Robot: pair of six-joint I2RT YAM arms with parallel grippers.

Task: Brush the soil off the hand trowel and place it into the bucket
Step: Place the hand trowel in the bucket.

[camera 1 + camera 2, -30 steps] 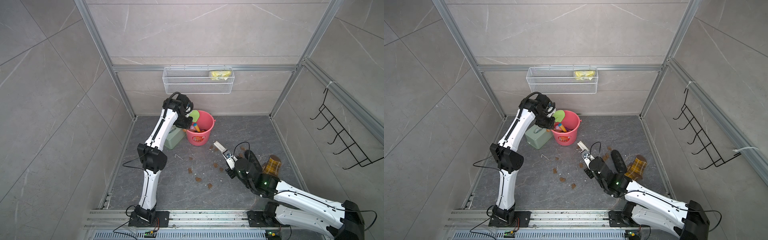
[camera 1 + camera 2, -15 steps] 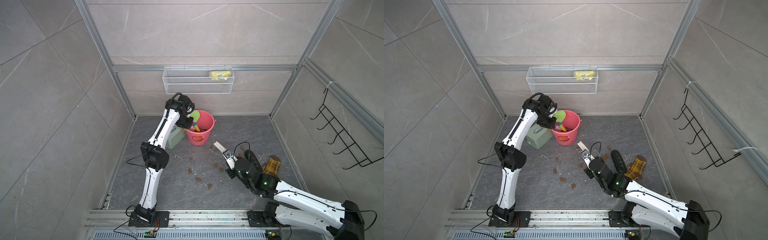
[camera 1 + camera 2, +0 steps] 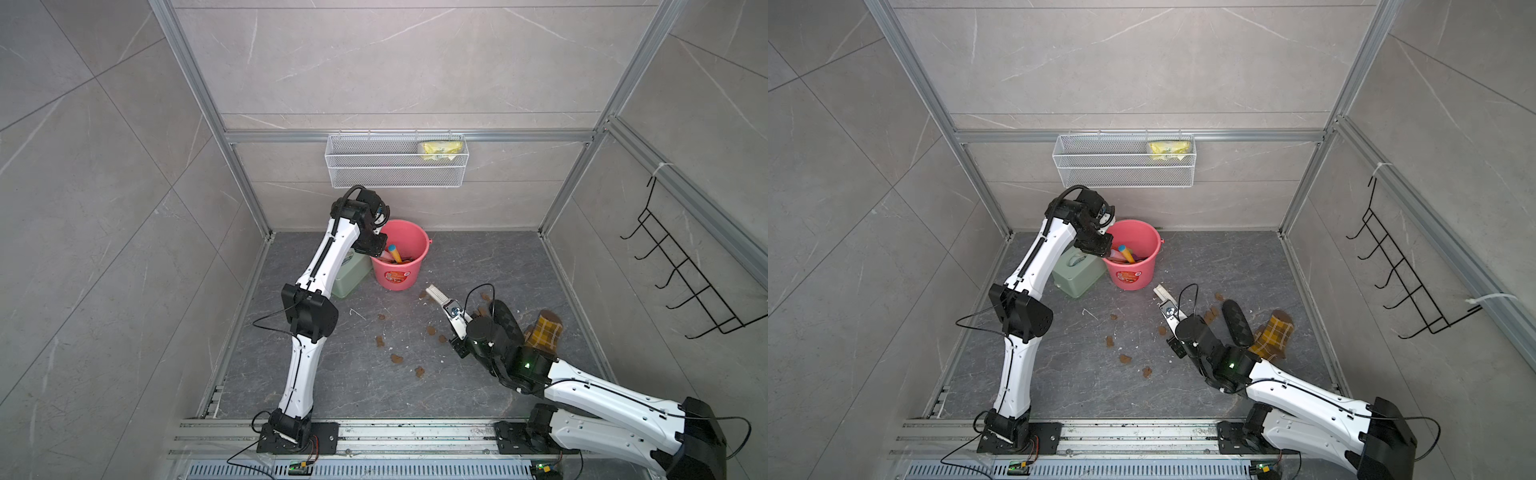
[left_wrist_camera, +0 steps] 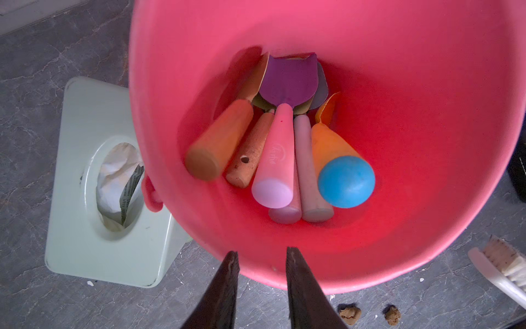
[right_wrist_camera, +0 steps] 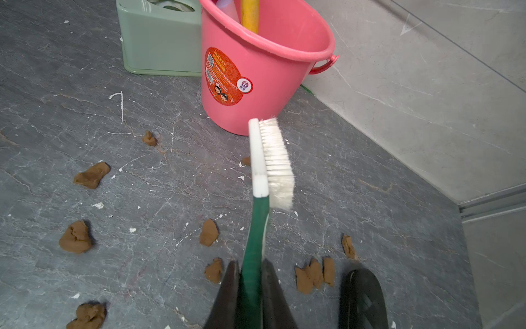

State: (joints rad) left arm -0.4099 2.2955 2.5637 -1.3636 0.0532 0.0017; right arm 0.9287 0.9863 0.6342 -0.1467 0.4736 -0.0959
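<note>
The coral-pink bucket (image 3: 419, 235) (image 3: 1151, 233) stands at the back of the floor. My left gripper (image 4: 260, 253) hangs over its near rim (image 4: 313, 280), open, with nothing between the fingers. Inside the bucket lie several toy hand tools, handles up. A pink-handled trowel with a purple blade (image 4: 289, 82) lies on top. I cannot tell which one is the task's hand trowel. My right gripper (image 5: 250, 265) is shut on the green handle of a white-bristled brush (image 5: 274, 159) (image 3: 436, 294), held above the floor in front of the bucket (image 5: 270, 77). Brown soil lumps (image 3: 397, 358) (image 5: 75, 236) lie scattered on the floor.
A sage-green tissue box (image 3: 353, 276) (image 4: 85, 185) touches the bucket's left side, under my left arm. A black slipper (image 3: 505, 318) and a plaid cloth (image 3: 544, 330) lie beside my right arm. A wire basket (image 3: 395, 166) and a hook rack (image 3: 685, 282) hang on the walls.
The left gripper has opened over the bucket. The green blade that showed beside it above the rim is no longer visible. The right arm and brush have stayed still.
</note>
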